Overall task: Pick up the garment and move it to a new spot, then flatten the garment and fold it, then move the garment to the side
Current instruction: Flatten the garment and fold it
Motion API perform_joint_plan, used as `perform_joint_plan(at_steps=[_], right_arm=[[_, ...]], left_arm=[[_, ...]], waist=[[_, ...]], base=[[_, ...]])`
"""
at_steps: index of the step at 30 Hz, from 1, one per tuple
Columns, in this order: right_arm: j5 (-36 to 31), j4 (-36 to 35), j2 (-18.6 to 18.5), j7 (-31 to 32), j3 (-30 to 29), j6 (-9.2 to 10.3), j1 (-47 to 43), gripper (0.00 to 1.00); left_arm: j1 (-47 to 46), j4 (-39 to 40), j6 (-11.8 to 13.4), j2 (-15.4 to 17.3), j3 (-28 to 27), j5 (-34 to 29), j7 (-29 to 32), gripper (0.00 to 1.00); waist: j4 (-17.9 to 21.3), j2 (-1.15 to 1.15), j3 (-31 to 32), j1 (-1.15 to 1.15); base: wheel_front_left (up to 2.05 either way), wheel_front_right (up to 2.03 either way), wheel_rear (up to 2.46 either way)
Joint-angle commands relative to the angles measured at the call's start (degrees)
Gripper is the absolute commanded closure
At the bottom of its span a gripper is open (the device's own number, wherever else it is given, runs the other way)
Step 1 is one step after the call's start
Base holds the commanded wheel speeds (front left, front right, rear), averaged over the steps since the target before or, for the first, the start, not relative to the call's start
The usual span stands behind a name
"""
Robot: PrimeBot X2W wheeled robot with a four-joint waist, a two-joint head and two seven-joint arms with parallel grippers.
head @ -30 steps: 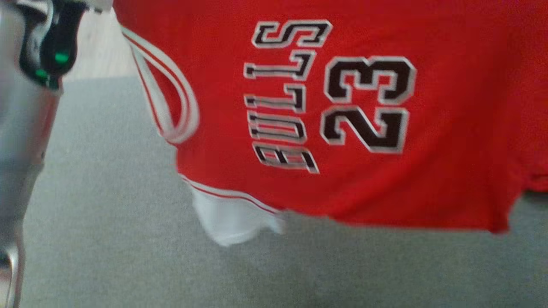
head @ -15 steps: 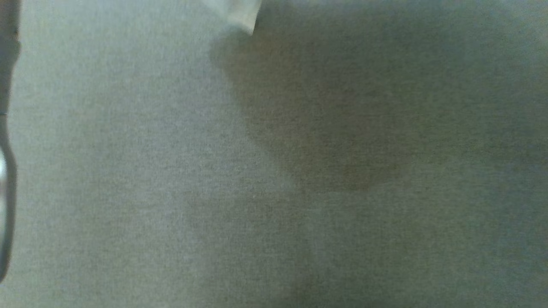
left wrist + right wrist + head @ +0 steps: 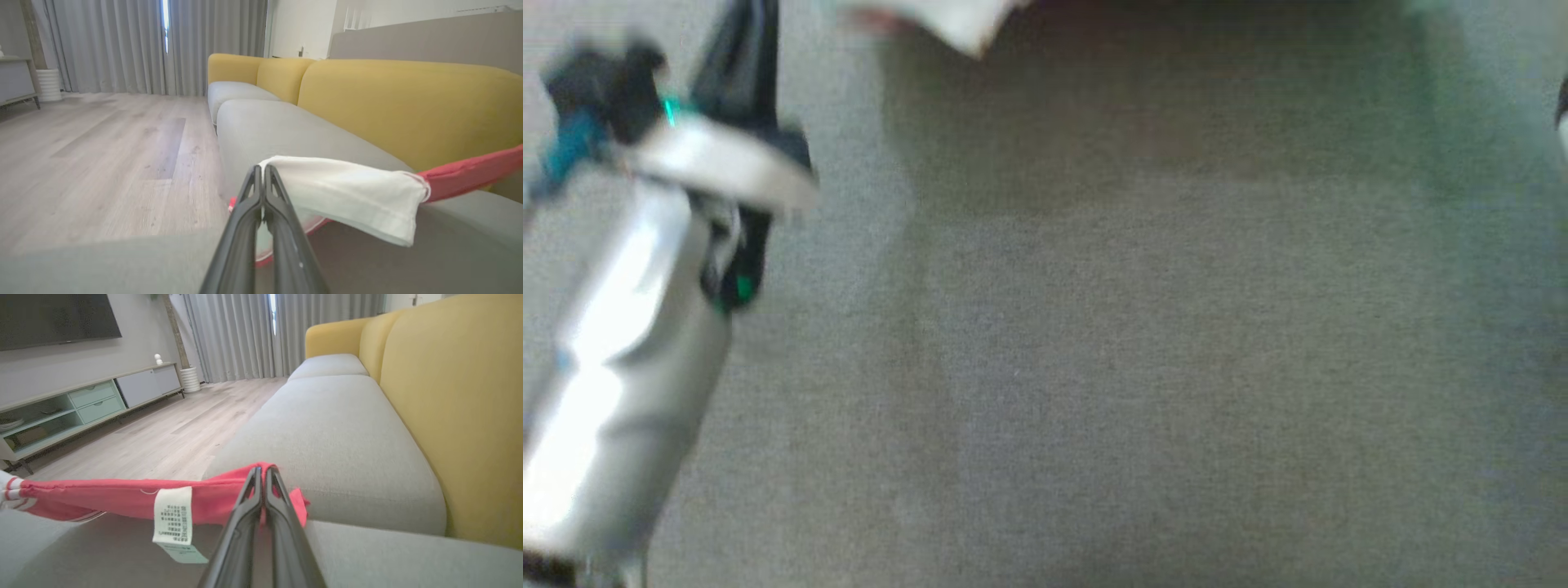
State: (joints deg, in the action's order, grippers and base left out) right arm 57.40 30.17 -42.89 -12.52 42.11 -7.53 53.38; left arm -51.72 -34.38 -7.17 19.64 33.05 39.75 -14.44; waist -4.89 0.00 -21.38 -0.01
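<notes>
The garment is a red jersey with white trim, held stretched in the air above the grey sofa seat. My left gripper is shut on its white part, and the red cloth runs off to the right. My right gripper is shut on a red edge, where a white care label hangs down. In the head view a white corner of the garment pokes in at the top edge, with its shadow on the seat below. My pale left forearm stands at the left.
The sofa has yellow back cushions behind the grey seat. Wooden floor lies in front of it. A low TV cabinet stands along the far wall, and grey curtains hang at the end of the room.
The head picture has shifted a lot. The jersey's red front with its lettering has left it upward, leaving a white corner at the top. My left forearm now shows further in.
</notes>
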Motion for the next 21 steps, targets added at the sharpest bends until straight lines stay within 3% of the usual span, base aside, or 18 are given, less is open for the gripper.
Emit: perform_joint_plan(at_steps=[1, 9, 15, 21], right_arm=[[1.0, -1.7, -2.5, -1.1, -0.2, 0.04, -2.9, 1.0], [3.9, -6.8, -6.1, -2.4, -2.7, 0.04, -22.5, 1.0], [1.3, -11.1, -4.1, -2.5, -10.6, 0.04, -36.7, 1.0], [-1.2, -15.7, -2.8, -2.5, -15.1, 0.04, -47.9, 1.0]], left_arm=[[1.6, 3.0, 0.0, 3.7, -2.3, 0.1, -0.5, 1.0], [28.8, 18.8, 6.0, 8.8, -3.2, 2.1, -0.5, 1.0], [43.5, 29.5, 11.8, 9.7, -2.0, 4.1, 0.7, 1.0], [52.6, 35.6, 15.5, 10.1, -1.1, 6.0, 1.9, 1.0]], waist=[[0.5, 0.0, 2.5, 0.01], [1.1, 0.0, 9.2, 0.01], [1.6, 0.0, 12.2, 0.01], [1.6, 0.0, 13.7, 0.01]], base=[[0.0, 0.0, 0.0], [0.0, 0.0, 0.0], [0.0, 0.0, 0.0], [0.0, 0.0, 0.0]])
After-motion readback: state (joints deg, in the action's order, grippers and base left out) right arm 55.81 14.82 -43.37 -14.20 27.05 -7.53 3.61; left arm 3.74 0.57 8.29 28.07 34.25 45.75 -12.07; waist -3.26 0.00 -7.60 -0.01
